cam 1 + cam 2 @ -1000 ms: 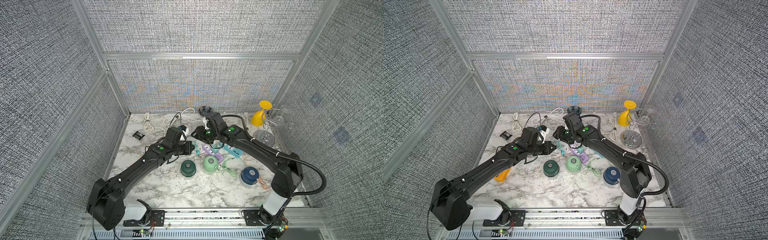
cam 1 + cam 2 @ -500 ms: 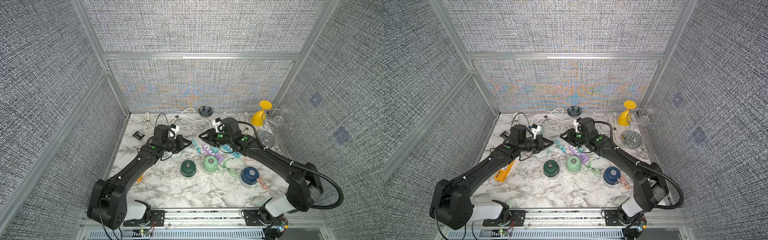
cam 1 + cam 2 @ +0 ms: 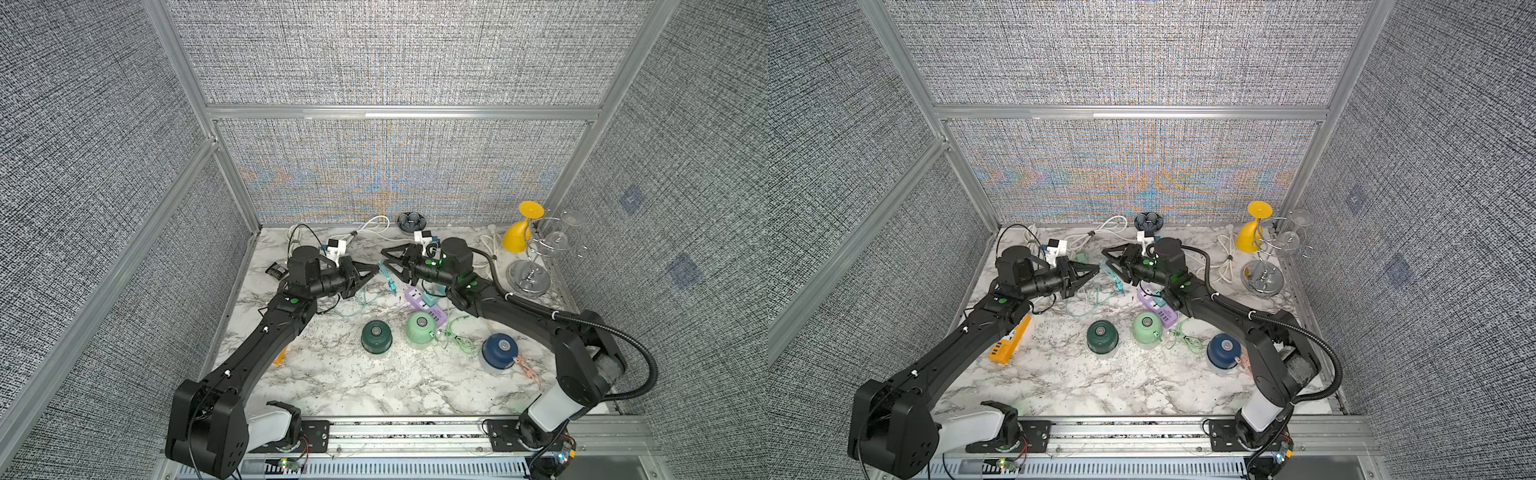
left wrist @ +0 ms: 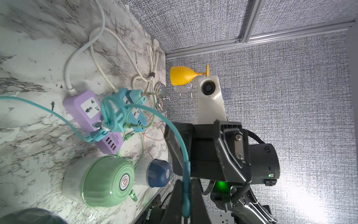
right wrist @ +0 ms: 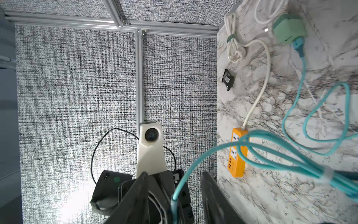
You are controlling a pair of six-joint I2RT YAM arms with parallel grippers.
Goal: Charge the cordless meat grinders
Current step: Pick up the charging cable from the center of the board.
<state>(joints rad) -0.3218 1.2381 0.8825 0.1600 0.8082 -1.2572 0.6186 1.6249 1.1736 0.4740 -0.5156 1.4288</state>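
Bright, even light is coming from overhead in both top views, leaving only faint, soft shadows on the marble desk [image 3: 332, 386], while the woven back wall [image 3: 386, 178] is shimmering with rainbow moiré bands. In the wrist views, white glare is washing out a patch of the right side wall [image 4: 304, 201] and of the left side wall [image 5: 71, 209], with the weave around each patch looking crisp. The teal cable [image 4: 186, 170] is going soft and smeared where it is running close to the lens, and the dark green grinder [image 4: 29, 217] is showing only as a dark, out-of-focus blur.
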